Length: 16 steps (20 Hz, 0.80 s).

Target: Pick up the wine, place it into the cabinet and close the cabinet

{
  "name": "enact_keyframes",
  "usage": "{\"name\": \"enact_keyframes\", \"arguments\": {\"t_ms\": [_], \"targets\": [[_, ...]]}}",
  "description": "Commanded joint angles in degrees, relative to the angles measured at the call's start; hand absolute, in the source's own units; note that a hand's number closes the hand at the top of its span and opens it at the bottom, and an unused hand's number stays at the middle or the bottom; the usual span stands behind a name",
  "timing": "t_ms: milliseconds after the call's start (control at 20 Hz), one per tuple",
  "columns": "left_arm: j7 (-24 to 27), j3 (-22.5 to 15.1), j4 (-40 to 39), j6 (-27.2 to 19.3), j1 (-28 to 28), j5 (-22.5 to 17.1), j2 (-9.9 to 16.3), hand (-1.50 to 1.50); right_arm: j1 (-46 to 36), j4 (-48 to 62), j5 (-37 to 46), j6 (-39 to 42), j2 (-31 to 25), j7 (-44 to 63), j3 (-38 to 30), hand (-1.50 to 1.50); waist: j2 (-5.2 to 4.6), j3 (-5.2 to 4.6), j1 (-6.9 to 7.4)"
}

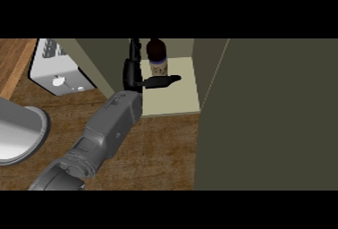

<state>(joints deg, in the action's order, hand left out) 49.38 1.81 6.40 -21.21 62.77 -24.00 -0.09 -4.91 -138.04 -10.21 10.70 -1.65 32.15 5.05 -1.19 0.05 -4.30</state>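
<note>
The dark glass wine bottle with a pale label [157, 58] stands upright inside the olive-green cabinet [277, 116], on its cream-coloured shelf floor [173, 100], towards the far left of the opening. The robot's left robot hand [135, 74] is black and reaches into the opening from the near left, its grey forearm [109, 127] running diagonally up from the lower edge. The fingers stretch straight towards the far side, along the left of the bottle and just beside it; whether they touch it cannot be told. The thumb [162, 81] sticks out to the right, lying just in front of the bottle's base. Nothing is curled round the bottle, so the robot hand looks released. A broad dark olive panel fills the right part of the view, from the far edge down to the near one, beside the open compartment. The brown wooden desk [165, 152] lies under the forearm. On the far left of the desk stands a boxy silver metal appliance [58, 71], and at the near left edge a round grey metal basin rim [20, 134] shows in part.
</note>
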Motion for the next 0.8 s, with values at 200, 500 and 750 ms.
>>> {"name": "enact_keyframes", "arguments": {"t_ms": [200, 500, 750], "targets": [[1.1, 0.8, 0.0, 3.3, -3.2, -3.6, 0.1, -1.50, 0.8, -4.0, -3.1, 0.3, -1.0, 3.4, 0.1, -1.50, 0.27, -0.12, -0.06], [2.5, -1.7, 1.5, 6.1, -5.7, -8.2, 0.1, -1.50, -2.6, -0.2, 0.7, -2.3, 1.4, 2.5, 2.3, -1.50, 0.59, -0.13, -0.16], [1.9, -6.9, 5.9, 6.5, -9.1, -11.3, 0.1, -1.50, -2.0, 0.6, -0.3, -1.3, 0.3, 0.9, -0.5, -1.50, 1.02, -0.07, 1.26]]}}
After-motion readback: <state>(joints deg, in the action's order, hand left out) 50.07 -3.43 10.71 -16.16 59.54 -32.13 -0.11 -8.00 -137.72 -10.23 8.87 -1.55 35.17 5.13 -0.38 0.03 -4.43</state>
